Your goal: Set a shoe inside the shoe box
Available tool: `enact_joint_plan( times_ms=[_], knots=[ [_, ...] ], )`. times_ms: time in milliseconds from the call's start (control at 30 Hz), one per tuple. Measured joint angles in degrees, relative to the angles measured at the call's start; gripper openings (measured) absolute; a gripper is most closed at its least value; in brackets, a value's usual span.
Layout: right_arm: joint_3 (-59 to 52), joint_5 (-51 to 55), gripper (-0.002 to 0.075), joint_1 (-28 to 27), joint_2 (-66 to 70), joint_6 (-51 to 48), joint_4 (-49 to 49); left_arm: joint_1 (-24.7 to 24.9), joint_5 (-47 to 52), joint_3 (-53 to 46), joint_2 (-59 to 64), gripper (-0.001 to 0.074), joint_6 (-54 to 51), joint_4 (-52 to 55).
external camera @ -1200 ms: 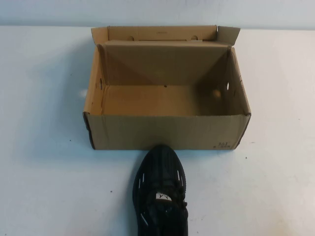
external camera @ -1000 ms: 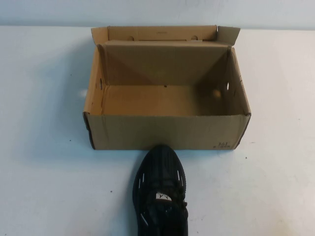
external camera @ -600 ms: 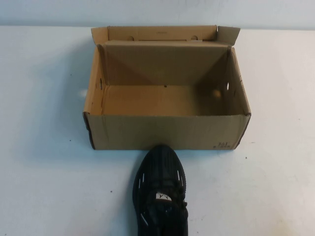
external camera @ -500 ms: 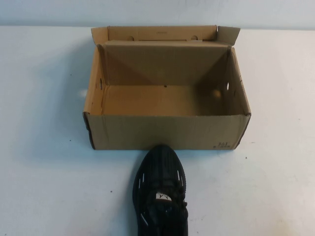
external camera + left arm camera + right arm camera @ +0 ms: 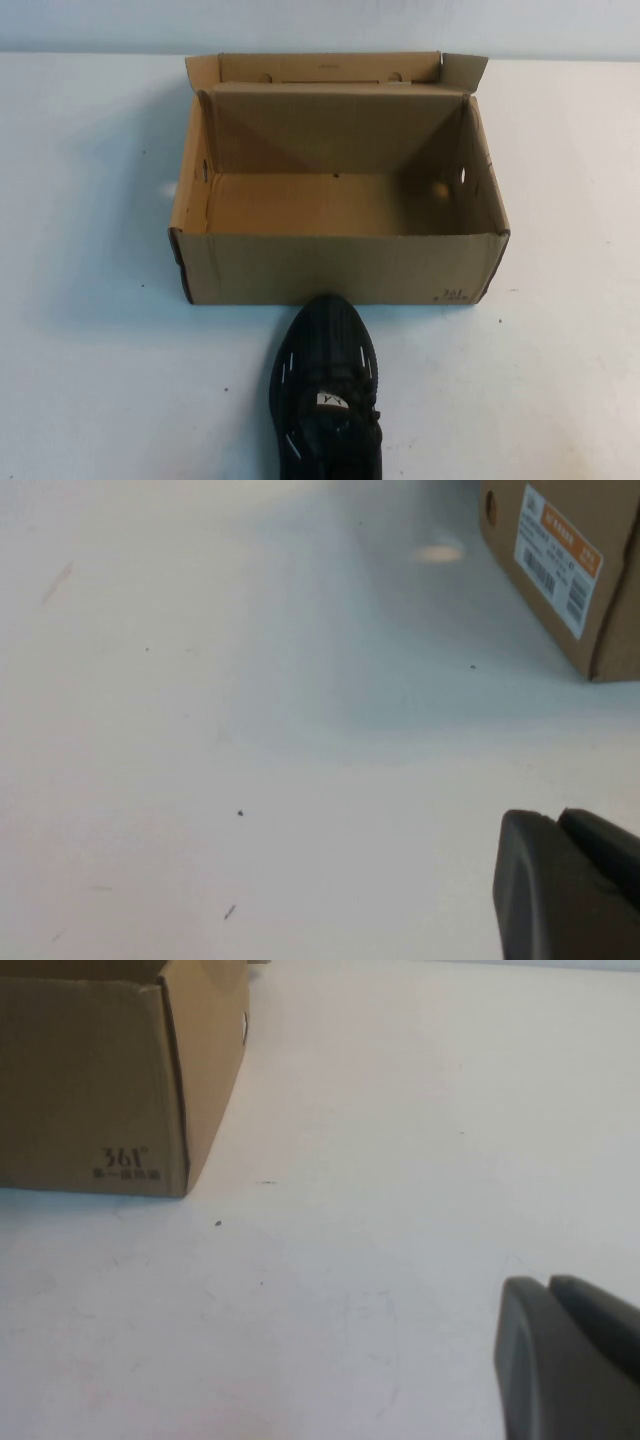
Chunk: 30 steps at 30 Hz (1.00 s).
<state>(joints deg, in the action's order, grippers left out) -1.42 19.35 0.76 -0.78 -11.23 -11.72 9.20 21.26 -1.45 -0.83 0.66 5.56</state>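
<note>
The black mesh sneaker [image 5: 328,392] lies on the white table, its toe touching the front wall of the open brown shoe box [image 5: 340,265]. The box is empty, its flap lid standing at the back. Neither arm shows in the high view. In the left wrist view my left gripper [image 5: 560,820] is shut with nothing in it, low over the table, with a labelled corner of the box [image 5: 565,550] ahead. In the right wrist view my right gripper [image 5: 550,1285] is shut with nothing in it over bare table, the box's printed corner [image 5: 120,1090] ahead. The shoe is out of both wrist views.
The white table [image 5: 90,380] lies open on both sides of the box and shoe. The table's far edge meets a pale wall [image 5: 320,25] behind the box.
</note>
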Motion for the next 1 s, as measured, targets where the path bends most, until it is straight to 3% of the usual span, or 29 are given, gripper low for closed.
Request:
enact_joint_plan(
  times_ms=[167,500,800,1000],
  knots=[
    [0.00,-4.77,-0.0016,0.00,0.00,0.00,0.00,0.00,-4.87,0.00,0.00,-0.0002,0.00,0.00],
    [0.00,-29.94,-0.0016,0.00,0.00,0.00,0.00,0.00,-22.96,0.00,0.00,-0.0002,0.10,0.00],
    [0.00,-32.89,-0.0016,0.00,0.00,0.00,0.00,0.00,-24.88,0.00,0.00,-0.0002,1.47,0.13],
    [0.00,-43.83,-0.0016,0.00,0.00,0.31,0.00,0.00,-40.10,0.00,0.00,-0.0002,7.20,0.13]
  ],
)
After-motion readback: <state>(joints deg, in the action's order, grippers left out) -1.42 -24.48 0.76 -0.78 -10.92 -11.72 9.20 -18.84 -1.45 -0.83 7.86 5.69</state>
